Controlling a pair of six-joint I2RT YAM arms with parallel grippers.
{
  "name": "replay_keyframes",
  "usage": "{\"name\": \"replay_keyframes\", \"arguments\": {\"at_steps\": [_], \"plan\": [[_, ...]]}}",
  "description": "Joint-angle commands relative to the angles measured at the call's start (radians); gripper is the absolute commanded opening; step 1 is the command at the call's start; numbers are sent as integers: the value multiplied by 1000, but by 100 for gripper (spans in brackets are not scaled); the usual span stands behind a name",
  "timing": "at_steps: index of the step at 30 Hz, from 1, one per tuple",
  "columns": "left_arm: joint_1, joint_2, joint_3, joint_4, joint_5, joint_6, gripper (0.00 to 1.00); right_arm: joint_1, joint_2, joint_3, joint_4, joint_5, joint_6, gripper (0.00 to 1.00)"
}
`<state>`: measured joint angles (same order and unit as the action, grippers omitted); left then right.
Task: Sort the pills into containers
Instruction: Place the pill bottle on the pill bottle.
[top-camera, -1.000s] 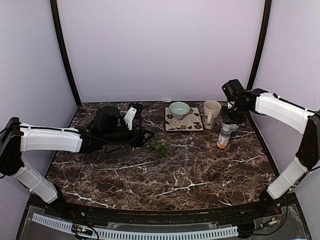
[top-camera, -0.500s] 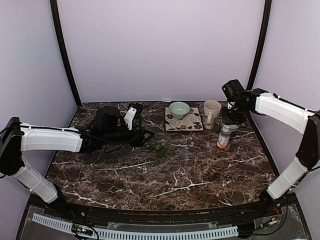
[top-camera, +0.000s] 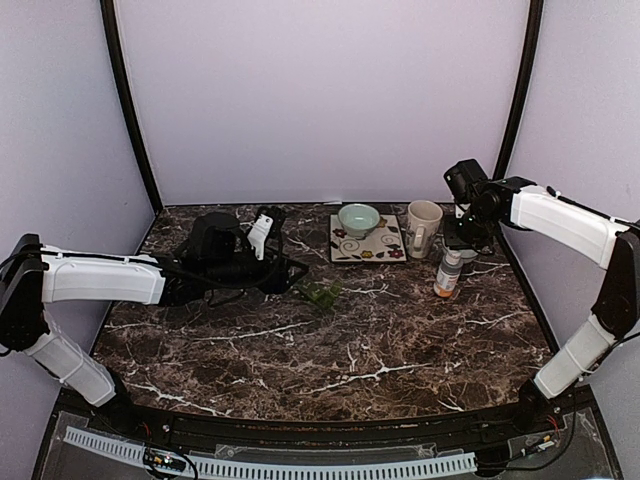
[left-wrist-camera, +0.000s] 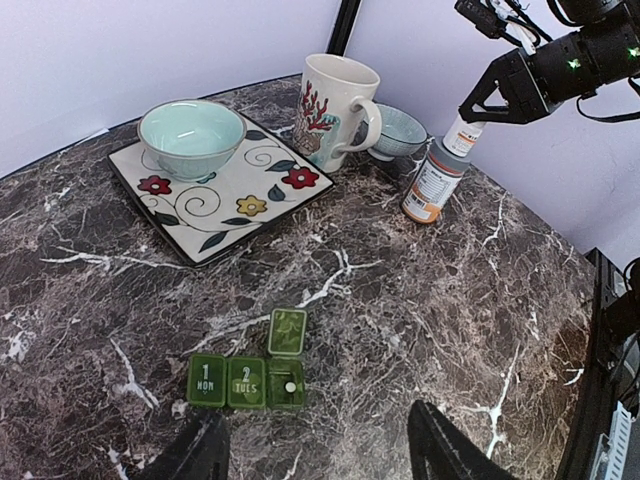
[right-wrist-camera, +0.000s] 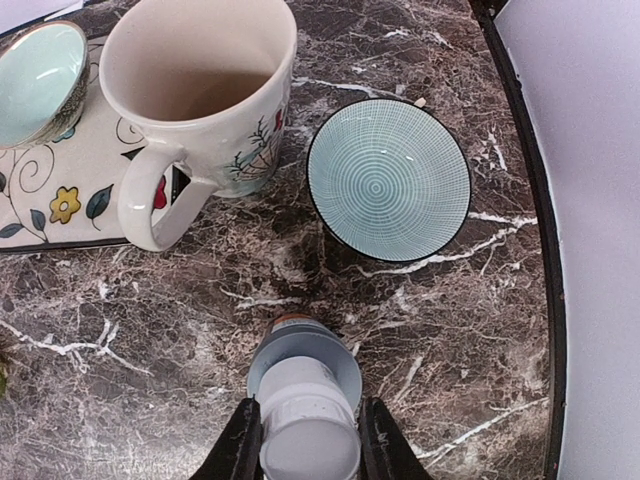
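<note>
The box (left-wrist-camera: 246, 382) is a small dark green row of three square compartments lying flat near the middle of the table (left-wrist-camera: 420, 300). In the left wrist view the two toward 9 o'clock, marked 1 MON and 2 TUES, are closed; the 3 o'clock one is open, its lid (left-wrist-camera: 287, 331) flipped back toward 12 o'clock. One tiny pale pill (left-wrist-camera: 289, 386) lies inside it.
</note>
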<state>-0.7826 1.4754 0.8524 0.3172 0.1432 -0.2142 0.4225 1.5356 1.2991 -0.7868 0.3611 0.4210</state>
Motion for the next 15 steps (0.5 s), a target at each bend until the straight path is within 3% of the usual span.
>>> {"name": "replay_keyframes", "arguments": {"at_steps": [1, 11, 15], "plan": [[6, -3, 32, 2, 16, -6, 63, -6, -12, 3, -22, 16, -5, 0], [8, -6, 28, 4, 17, -7, 63, -6, -1, 2, -26, 7, -4, 0], [8, -7, 28, 4, 18, -8, 63, -6, -2, 1, -25, 8, -3, 10]]}}
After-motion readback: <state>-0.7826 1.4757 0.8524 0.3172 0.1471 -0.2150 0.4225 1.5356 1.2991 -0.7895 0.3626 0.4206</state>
